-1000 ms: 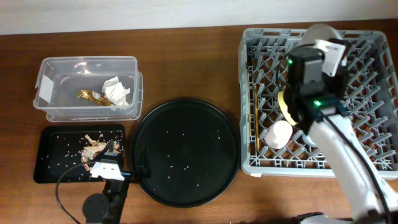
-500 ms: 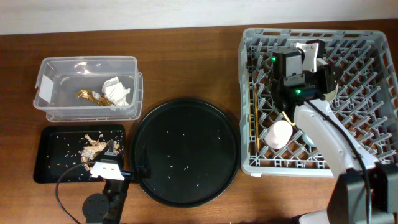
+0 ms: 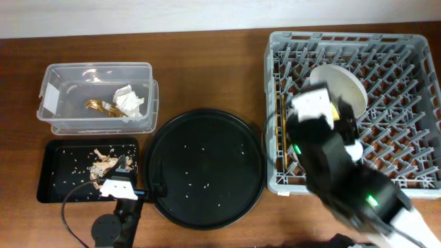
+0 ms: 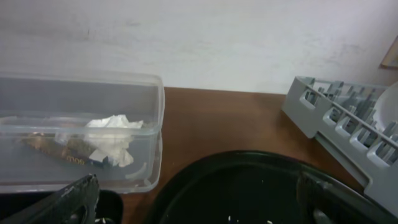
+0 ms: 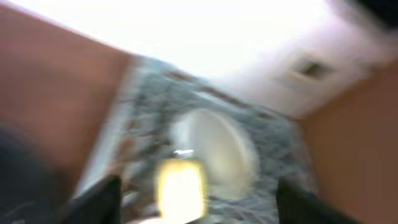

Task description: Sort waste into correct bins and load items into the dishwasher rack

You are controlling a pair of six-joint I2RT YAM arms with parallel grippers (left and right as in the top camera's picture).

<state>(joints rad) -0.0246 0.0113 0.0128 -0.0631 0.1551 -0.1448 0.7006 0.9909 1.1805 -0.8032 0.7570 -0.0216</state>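
The grey dishwasher rack (image 3: 400, 103) fills the right side of the table. A pale round plate (image 3: 339, 83) stands tilted among its pegs, and the chopsticks (image 3: 280, 127) lie along its left edge. My right gripper (image 5: 202, 193) hangs open above the rack, apart from the plate (image 5: 217, 149). A yellow bowl (image 5: 180, 186) shows blurred below it. One cup shows partly beside the arm. The clear tub (image 3: 96, 96) holds the white tissue (image 3: 129, 100) and the wrapper (image 3: 100, 107). Food scraps (image 3: 103, 162) lie in the shallow black tray (image 3: 62, 172). My left gripper (image 4: 202, 202) is open and empty.
The large round black tray (image 3: 205, 167), dotted with crumbs, sits between the bins and the rack. In the left wrist view the tub (image 4: 37, 99) is at left, the round tray (image 4: 249, 186) below and the rack's corner (image 4: 336, 115) at right.
My right gripper has opened and let go of the plate, which now stands in the rack. The right arm has drawn back toward the front edge. The left arm has not moved.
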